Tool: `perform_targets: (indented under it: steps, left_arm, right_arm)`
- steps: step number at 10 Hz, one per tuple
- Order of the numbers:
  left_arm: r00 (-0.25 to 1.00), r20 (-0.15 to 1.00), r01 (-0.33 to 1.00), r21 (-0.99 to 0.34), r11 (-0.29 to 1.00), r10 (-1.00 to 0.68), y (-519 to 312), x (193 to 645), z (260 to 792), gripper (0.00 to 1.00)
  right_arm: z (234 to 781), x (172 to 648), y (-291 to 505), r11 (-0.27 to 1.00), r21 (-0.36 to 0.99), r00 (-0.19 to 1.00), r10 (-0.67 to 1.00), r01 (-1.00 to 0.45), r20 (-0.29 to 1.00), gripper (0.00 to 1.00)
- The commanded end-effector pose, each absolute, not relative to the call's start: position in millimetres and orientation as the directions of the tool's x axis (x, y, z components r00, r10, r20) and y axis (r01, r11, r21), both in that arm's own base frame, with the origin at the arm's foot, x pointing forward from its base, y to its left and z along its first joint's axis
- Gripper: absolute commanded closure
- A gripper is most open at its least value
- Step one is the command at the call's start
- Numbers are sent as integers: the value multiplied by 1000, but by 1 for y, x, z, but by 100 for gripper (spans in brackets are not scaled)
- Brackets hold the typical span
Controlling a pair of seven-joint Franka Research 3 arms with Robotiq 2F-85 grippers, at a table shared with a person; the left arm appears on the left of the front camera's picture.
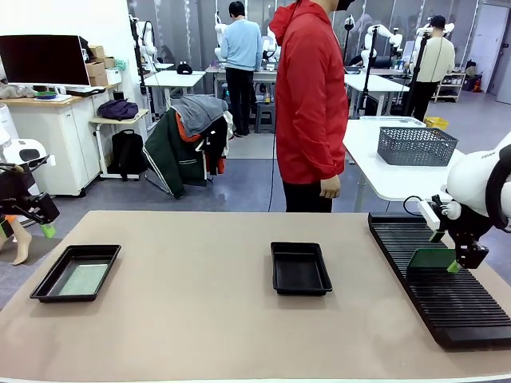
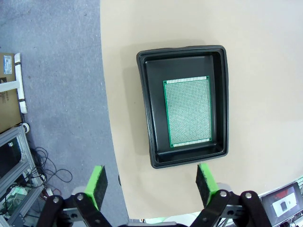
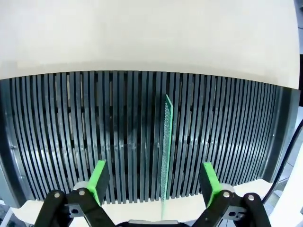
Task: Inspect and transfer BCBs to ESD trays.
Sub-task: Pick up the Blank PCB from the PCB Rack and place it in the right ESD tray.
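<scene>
Beige tabletop (image 1: pixel 200 319): one BCB (image 2: pixel 187 112) is laid in the left ESD tray (image 2: pixel 147 109), near the wide-open left gripper (image 2: pixel 151 183). Another BCB (image 3: pixel 166 142) is stood on edge in the right-hand rack (image 1: pixel 447 307), straddled untouched by the spread right gripper (image 3: pixel 154 182). Gripped off-centre, it could be tipped or jammed in its slot.

Two ESD trays (image 1: pixel 48 291) (image 1: pixel 300 290) are lying on the table (image 1: pixel 200 335); two BCBs (image 1: pixel 82 278) (image 1: pixel 431 258) are showing; one slotted rack (image 1: pixel 447 311) is occupying the right edge.
</scene>
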State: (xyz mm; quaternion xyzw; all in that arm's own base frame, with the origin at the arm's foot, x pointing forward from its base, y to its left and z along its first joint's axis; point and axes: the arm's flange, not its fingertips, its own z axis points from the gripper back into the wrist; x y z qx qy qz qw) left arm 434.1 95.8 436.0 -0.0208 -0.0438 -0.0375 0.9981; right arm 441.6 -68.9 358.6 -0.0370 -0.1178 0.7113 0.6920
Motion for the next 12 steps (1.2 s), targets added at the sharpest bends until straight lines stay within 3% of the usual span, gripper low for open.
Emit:
perform_targets:
  steps: [1,11,12]
  left_arm:
    - [993,90,83,-37,996,-80,97,432,435,0]
    - [993,90,83,-37,996,-80,97,432,435,0]
    - [993,90,83,-37,996,-80,97,432,435,0]
  right_arm:
    - [351,451,-82,-29,-250,-64,989,-968,131,0]
    - [356,448,-72,-23,-219,-50,992,-975,118,0]
    - [355,448,-73,-23,-225,-50,992,-974,115,4]
